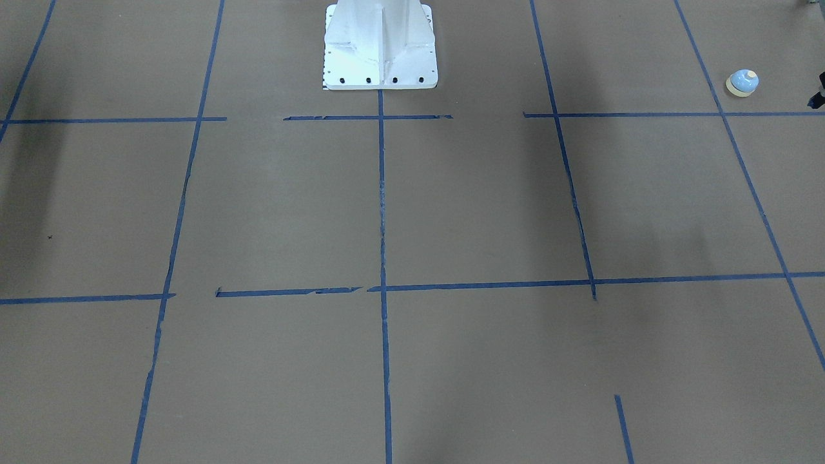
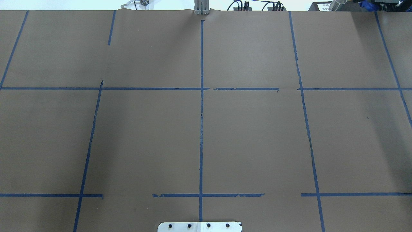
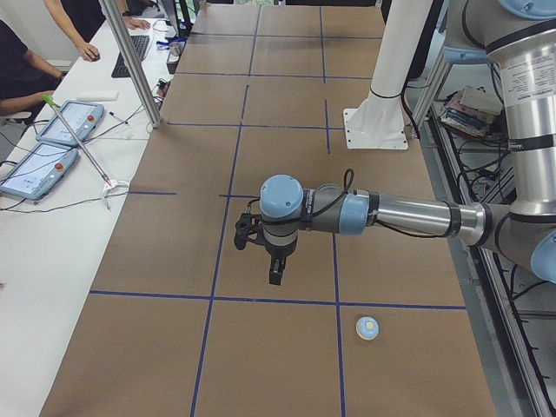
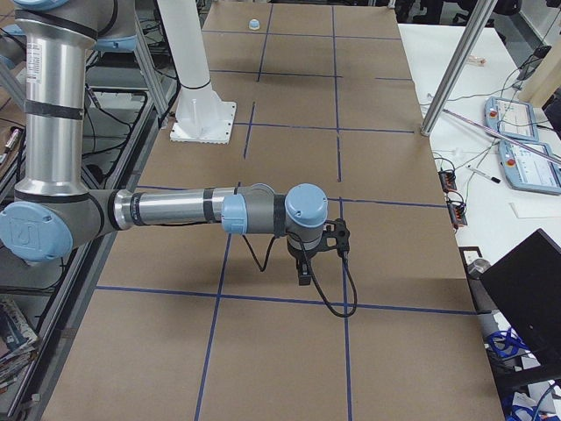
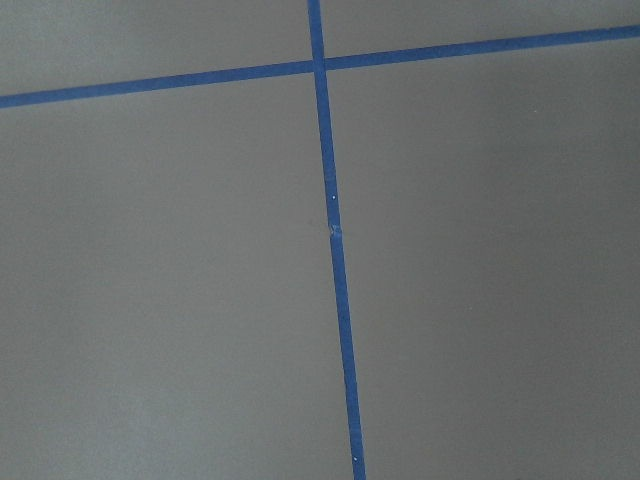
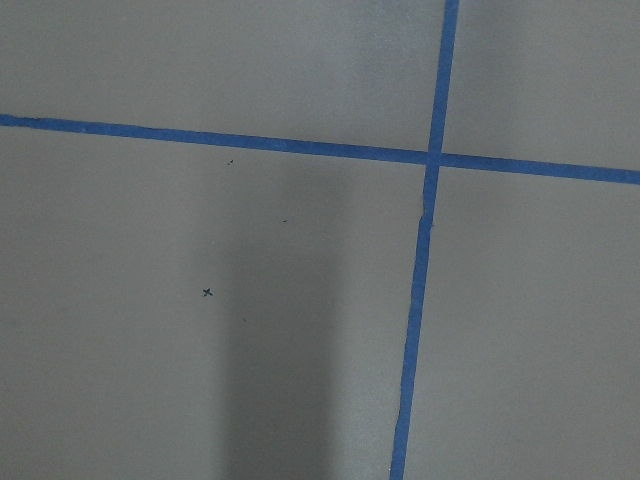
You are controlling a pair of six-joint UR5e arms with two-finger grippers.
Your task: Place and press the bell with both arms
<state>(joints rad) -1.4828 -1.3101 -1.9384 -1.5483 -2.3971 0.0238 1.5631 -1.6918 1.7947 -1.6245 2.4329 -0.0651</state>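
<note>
The bell (image 1: 742,82) is a small light-blue dome with a cream button and base. It stands upright on the brown paper at the table's left end, and also shows in the exterior left view (image 3: 367,327) and, far off, in the exterior right view (image 4: 254,24). My left gripper (image 3: 274,274) hangs above the table, pointing down, apart from the bell and farther from the robot's side. I cannot tell if it is open. My right gripper (image 4: 304,274) hangs above the table's other end, pointing down. I cannot tell its state either. Neither wrist view shows the fingers or the bell.
The white flared pedestal (image 1: 380,48) is bolted at the robot's edge of the table. Blue tape lines (image 2: 201,129) form a grid on the brown paper. A dark tip (image 1: 818,95) pokes in beside the bell. Operators and tablets (image 3: 65,122) are at a side desk.
</note>
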